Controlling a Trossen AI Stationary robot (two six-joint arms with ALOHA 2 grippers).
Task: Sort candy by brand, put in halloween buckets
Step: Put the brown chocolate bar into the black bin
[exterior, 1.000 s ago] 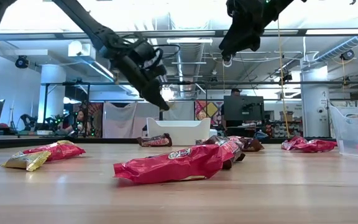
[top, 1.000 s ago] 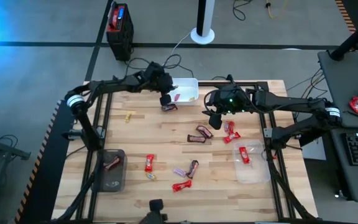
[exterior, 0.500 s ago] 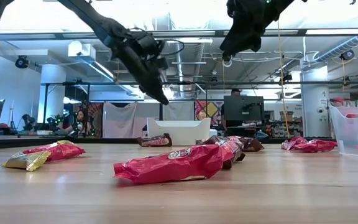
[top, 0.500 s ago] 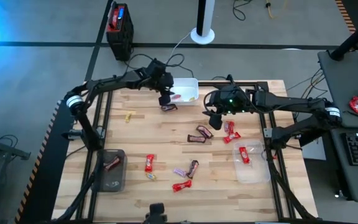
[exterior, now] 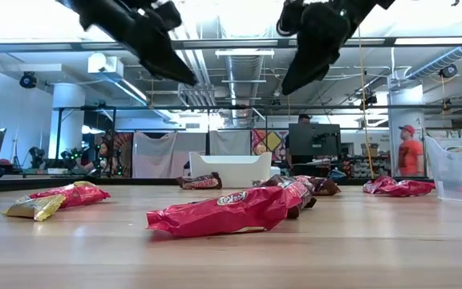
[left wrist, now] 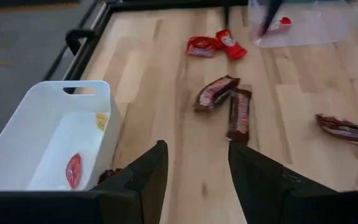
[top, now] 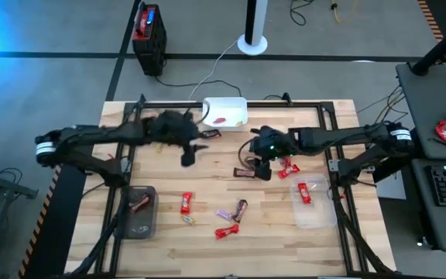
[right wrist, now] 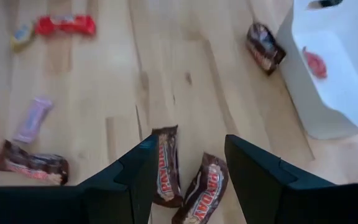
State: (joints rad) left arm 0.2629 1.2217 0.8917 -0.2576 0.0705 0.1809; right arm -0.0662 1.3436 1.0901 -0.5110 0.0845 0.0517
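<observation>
Wrapped candy lies scattered on the wooden table: two brown bars (right wrist: 165, 165) side by side, two red ones (top: 289, 164), a brown bar (top: 210, 134) beside the white bucket (top: 224, 112), and more red, purple and yellow pieces near the front. The white bucket holds a red candy (left wrist: 73, 169) and a yellow one (left wrist: 100, 120). My left gripper (top: 186, 156) hovers open and empty, left and nearward of the white bucket. My right gripper (right wrist: 191, 168) is open above the two brown bars, its fingers either side of them, not touching.
A dark grey bucket (top: 138, 211) with a brown candy stands at the front left. A clear bucket (top: 313, 203) with a red candy (top: 303, 191) stands at the front right. A person stands in the room beyond the table.
My left gripper has pulled away from the white bucket, toward the table's left and near edges, and has risen. My right gripper has gone a little toward the near edge and down toward the two brown bars. The candy has stayed in place.
</observation>
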